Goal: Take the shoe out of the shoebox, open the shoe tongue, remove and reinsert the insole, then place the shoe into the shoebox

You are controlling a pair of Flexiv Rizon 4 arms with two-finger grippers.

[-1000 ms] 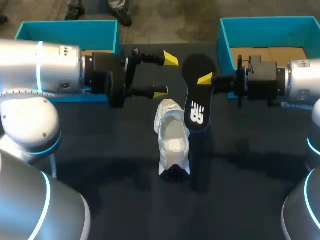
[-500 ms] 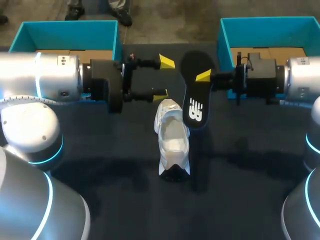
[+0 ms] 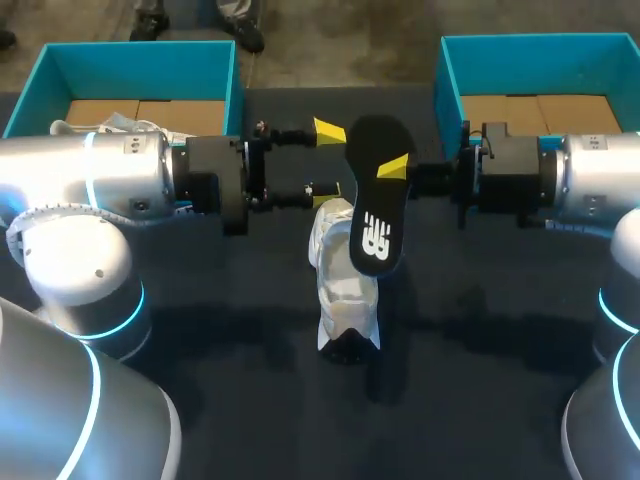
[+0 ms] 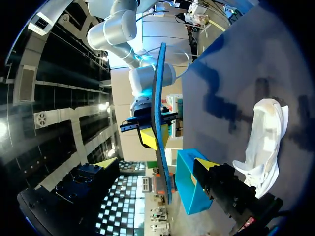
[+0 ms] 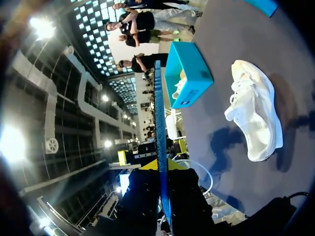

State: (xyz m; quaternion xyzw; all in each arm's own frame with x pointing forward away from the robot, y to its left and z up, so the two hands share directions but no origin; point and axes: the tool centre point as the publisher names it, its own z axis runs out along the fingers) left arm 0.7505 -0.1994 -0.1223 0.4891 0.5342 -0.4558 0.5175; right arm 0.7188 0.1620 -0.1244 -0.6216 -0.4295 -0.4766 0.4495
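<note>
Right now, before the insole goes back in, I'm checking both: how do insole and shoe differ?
The insole is black; the shoe is white. The insole hangs in the air, clamped by the right gripper; the shoe rests on the table, ungripped. Both are at the table's middle.

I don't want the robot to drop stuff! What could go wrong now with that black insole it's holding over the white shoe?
1. The right gripper pinches the insole by just one edge, so it might slip or twist loose.
2. The shoe lies on the table with nothing holding it; pushing the insole in could shove it sideways.
3. The open left gripper sits very close to the insole and could bump it.
</note>
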